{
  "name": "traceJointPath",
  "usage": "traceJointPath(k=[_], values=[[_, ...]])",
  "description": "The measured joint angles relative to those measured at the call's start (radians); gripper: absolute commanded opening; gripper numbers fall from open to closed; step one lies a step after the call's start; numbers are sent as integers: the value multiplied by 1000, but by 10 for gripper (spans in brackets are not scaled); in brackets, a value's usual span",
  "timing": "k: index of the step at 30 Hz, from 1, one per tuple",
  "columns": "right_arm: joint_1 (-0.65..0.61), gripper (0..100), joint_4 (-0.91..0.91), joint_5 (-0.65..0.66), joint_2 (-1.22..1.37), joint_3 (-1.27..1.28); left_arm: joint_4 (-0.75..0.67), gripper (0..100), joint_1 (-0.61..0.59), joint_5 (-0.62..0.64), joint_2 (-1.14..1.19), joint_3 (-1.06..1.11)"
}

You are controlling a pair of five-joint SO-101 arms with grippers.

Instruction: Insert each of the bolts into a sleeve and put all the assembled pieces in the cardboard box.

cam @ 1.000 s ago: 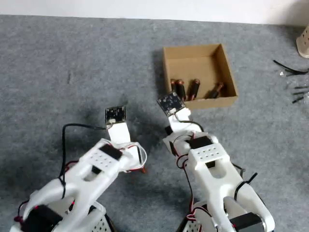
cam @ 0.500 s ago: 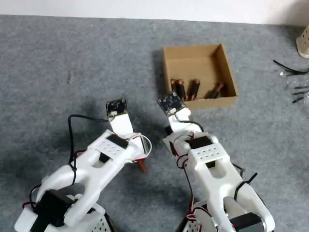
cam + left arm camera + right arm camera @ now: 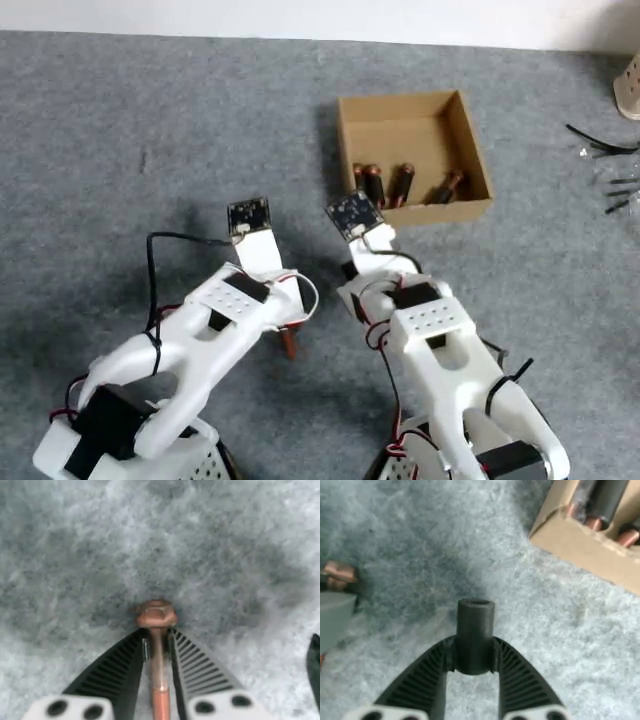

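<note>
Carpet [image 3: 150,120], cardboard box [image 3: 450,212] of assembled pieces [image 3: 402,182]

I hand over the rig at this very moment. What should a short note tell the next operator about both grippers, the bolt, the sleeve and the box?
Left gripper: shut on a copper bolt, head pointing forward, over the grey mat.
Right gripper: shut on a black sleeve, open end forward, near the cardboard box.
Done: several assembled pieces lie in the box.
Left: bolt and sleeve are apart. Insert the bolt into the sleeve, then put that piece in the box.
</note>
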Motion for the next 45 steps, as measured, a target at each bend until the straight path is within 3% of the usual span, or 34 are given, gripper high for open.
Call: traceJointPath(k=[5,10,15,21,28,41,45], values=[[-37,5,-160,0,-152,170,-130,4,-40,-130,0,2],[-75,5,-195,0,-391,315,-239,4,-75,-287,-61,2],[-121,5,-216,0,-661,453,-348,4,-94,-354,-121,2],[-147,5,-216,2,-982,555,-379,4,-144,-427,-275,58],[-157,5,-98,2,-1270,555,-381,4,-120,-390,-589,152],[-207,5,-60,2,-1287,555,-381,4,-91,-121,-1097,293],[-209,5,-60,2,-1287,555,-474,4,-94,-68,-1137,361]])
